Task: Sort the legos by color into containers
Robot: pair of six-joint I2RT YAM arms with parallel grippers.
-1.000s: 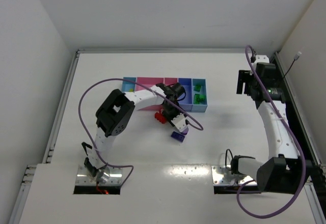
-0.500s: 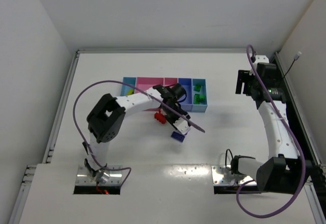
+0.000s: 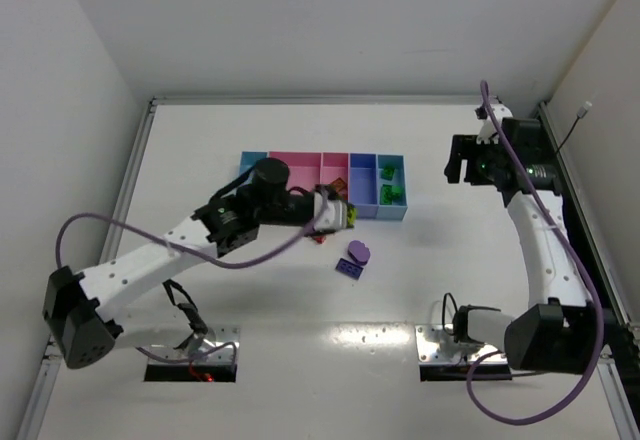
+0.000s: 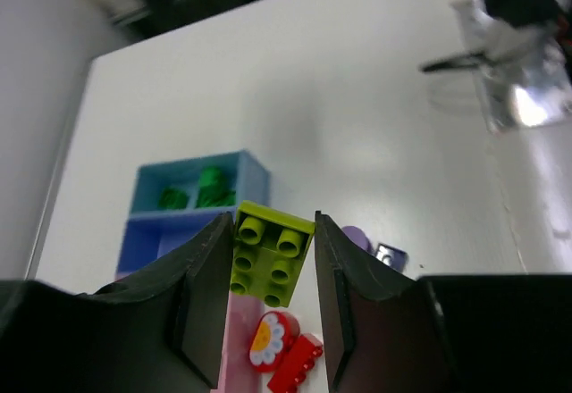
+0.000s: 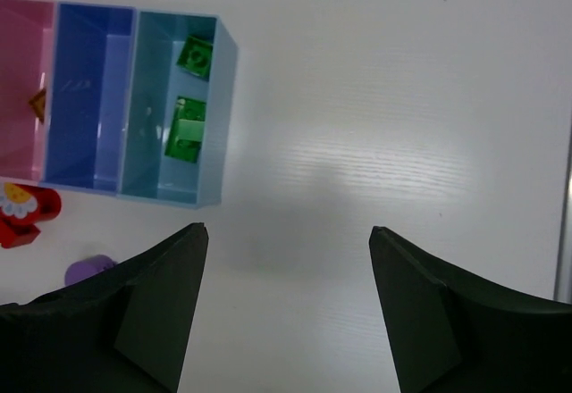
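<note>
Yellow-green plastic, a small studded brick (image 4: 271, 255), is pinched between the two dark fingers of the left tool (image 4: 272, 225), studs turned toward the wrist camera. In the top view this tool (image 3: 340, 212) is seen at the middle of the frame, by the lower edge of the row of joined shallow plastic bins (image 3: 300, 157), which is pink in the middle and light blue at both ends, with one blue-violet bin. Two green bricks (image 5: 184, 138) are lying in the light blue bin at the right end of the row, and a small orange piece (image 5: 38, 103) is seen in a pink bin. On the white desk (image 3: 250, 290) below the row, a red brick (image 4: 295, 363) is lying beside a round red piece with a flower face (image 4: 266, 339); lower in the frame are a round purple piece (image 3: 357, 252) and a flat purple brick (image 3: 348, 269). The right tool (image 5: 286, 304) is spread wide, nothing between its fingers, at the upper right of the top view, well apart from the bins.
</note>
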